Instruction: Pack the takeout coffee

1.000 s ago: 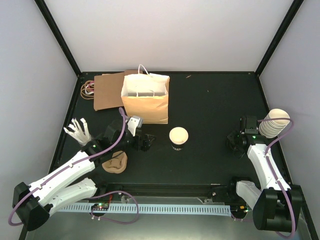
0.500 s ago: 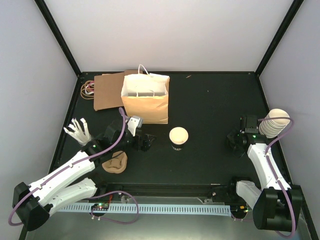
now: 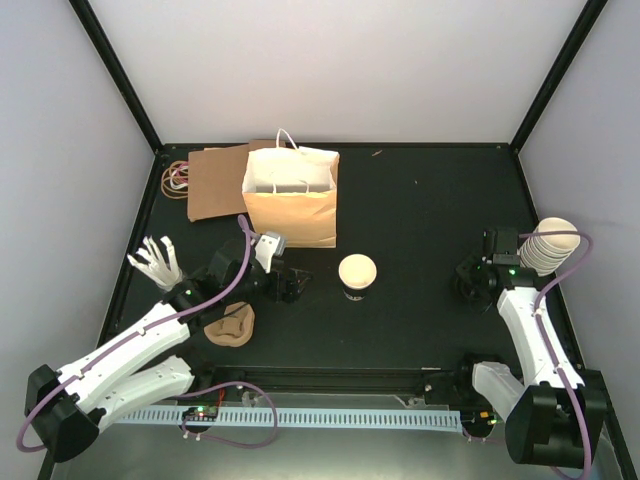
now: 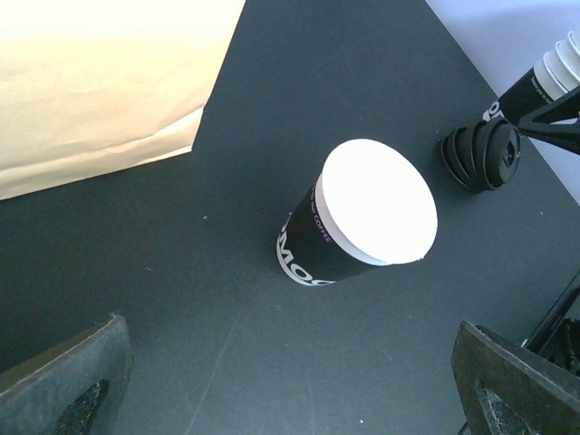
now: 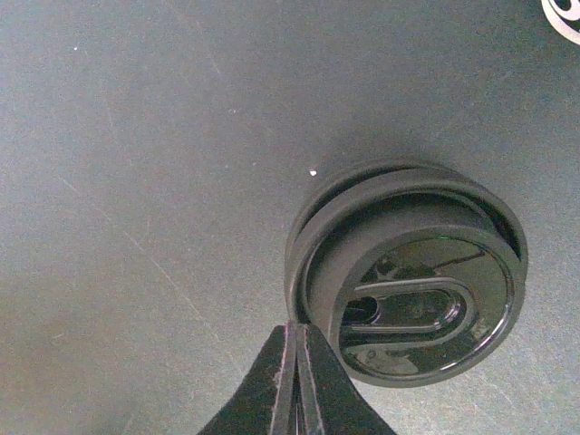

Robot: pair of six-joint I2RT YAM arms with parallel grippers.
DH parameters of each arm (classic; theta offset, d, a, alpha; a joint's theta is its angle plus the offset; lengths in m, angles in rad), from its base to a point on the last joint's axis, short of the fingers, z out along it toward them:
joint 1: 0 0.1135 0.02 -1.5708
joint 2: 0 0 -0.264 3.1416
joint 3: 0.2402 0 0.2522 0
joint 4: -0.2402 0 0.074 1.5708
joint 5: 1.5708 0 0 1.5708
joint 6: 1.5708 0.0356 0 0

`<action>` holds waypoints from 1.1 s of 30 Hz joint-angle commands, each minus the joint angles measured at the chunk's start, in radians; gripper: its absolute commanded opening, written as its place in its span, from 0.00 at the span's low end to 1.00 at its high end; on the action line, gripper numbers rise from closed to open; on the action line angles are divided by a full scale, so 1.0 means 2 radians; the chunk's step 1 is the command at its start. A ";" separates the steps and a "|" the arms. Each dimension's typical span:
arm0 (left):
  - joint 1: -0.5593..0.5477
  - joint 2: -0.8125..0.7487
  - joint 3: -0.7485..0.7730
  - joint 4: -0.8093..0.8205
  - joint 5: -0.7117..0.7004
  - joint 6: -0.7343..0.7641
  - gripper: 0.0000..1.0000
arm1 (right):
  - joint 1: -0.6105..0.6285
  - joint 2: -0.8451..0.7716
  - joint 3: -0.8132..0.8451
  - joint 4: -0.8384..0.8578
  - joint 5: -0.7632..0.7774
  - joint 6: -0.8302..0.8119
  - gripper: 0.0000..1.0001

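One takeout coffee cup [image 3: 357, 276], dark with white lettering and a pale round top, stands upright mid-table. In the left wrist view the cup [image 4: 362, 227] is ahead of my left gripper [image 4: 290, 390], apart from it. That gripper [image 3: 285, 285] is open wide and empty. A stack of black plastic lids [image 5: 408, 281] lies at the right. My right gripper [image 5: 297, 331] is shut, its tips touching the rim of the stack; I cannot tell whether a rim is pinched. From above the right gripper [image 3: 470, 283] covers the lids.
A paper bag [image 3: 290, 195] stands open at the back, beside brown cardboard [image 3: 212, 182] and rubber bands [image 3: 177, 177]. Cream paper cups [image 3: 548, 245] are stacked by the right wall. A brown pulp tray [image 3: 230, 325] and a white pronged object [image 3: 155, 262] lie near the left arm.
The right gripper's fingers have come fully together at the lid stack, and that arm has shifted slightly right. The left arm and the cup have not moved.
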 commanded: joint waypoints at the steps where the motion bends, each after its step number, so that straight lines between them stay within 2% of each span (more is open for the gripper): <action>1: 0.003 -0.011 0.009 0.005 0.012 -0.001 0.99 | -0.002 -0.009 0.015 -0.015 0.008 -0.010 0.07; 4: 0.002 -0.013 0.009 0.006 0.013 -0.002 0.99 | -0.003 -0.005 0.012 -0.012 0.010 -0.011 0.16; 7: 0.003 -0.013 0.009 0.004 0.014 -0.002 0.99 | -0.002 0.005 0.007 -0.002 0.008 -0.012 0.19; 17: 0.003 -0.014 0.009 0.004 0.013 -0.003 0.99 | -0.002 0.024 -0.003 0.018 0.023 -0.019 0.22; 23: 0.003 -0.012 0.009 0.005 0.013 -0.001 0.99 | -0.002 0.021 -0.005 0.014 0.031 -0.021 0.28; 33: 0.002 -0.009 0.007 0.006 0.013 -0.003 0.99 | -0.003 0.020 -0.025 0.031 0.012 -0.017 0.28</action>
